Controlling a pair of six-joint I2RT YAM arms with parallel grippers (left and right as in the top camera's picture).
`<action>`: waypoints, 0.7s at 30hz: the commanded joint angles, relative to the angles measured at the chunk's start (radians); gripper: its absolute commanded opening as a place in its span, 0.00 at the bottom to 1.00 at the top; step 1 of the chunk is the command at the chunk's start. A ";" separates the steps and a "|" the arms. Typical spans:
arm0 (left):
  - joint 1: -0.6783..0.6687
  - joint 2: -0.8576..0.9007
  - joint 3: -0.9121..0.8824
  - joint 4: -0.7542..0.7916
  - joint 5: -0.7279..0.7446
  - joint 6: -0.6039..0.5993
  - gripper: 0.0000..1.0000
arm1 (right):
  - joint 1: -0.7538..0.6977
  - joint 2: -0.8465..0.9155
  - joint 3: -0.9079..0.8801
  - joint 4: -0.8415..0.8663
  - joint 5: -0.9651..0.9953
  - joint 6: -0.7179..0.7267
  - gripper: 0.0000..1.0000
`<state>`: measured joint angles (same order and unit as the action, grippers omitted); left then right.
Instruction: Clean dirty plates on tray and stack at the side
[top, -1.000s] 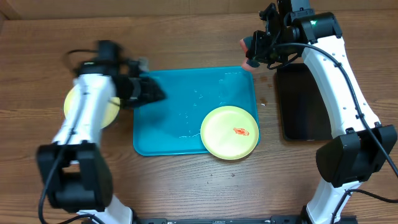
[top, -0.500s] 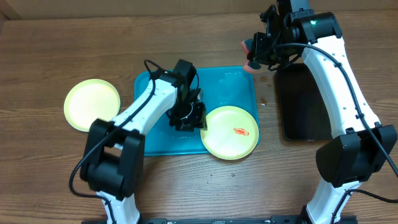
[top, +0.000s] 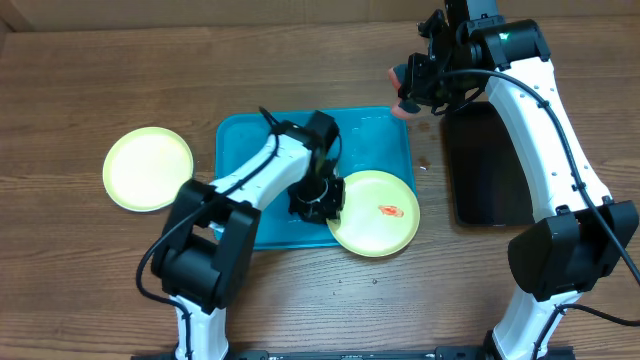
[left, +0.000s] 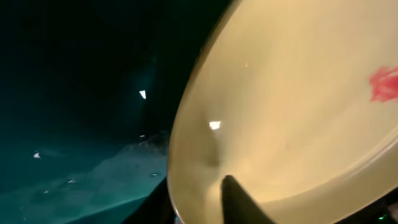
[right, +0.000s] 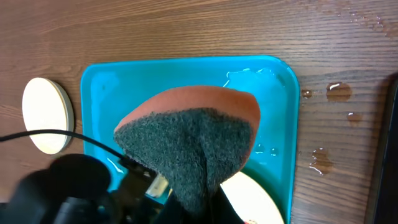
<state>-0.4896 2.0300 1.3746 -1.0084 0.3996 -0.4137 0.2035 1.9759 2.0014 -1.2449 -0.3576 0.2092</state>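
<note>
Left jaws straddling the rim of the red-smeared round yellow-green plastic plate (top: 368, 228), grip unclear, right jaws clamping an orange-and-grey sponge (right: 189, 134), left arm having shifted right onto the plate since before.

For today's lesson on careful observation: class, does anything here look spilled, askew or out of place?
Yes. Water droplets lie spilled on the brown wooden table, just outside the turquoise rectangular plastic tray. The round yellow-green plastic plate with a red smear overhangs the tray's front rim.
</note>
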 joint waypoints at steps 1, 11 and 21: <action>0.011 0.017 -0.012 0.001 -0.007 -0.013 0.12 | 0.004 0.001 0.002 0.000 0.009 -0.004 0.05; 0.141 0.016 0.091 -0.012 -0.086 0.114 0.04 | 0.033 0.023 0.002 0.014 0.008 -0.003 0.05; 0.216 0.018 0.126 0.030 -0.383 0.277 0.04 | 0.160 0.112 0.001 0.058 0.010 -0.004 0.05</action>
<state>-0.2657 2.0350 1.4860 -0.9817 0.1387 -0.2127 0.3225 2.0567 2.0014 -1.1999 -0.3508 0.2092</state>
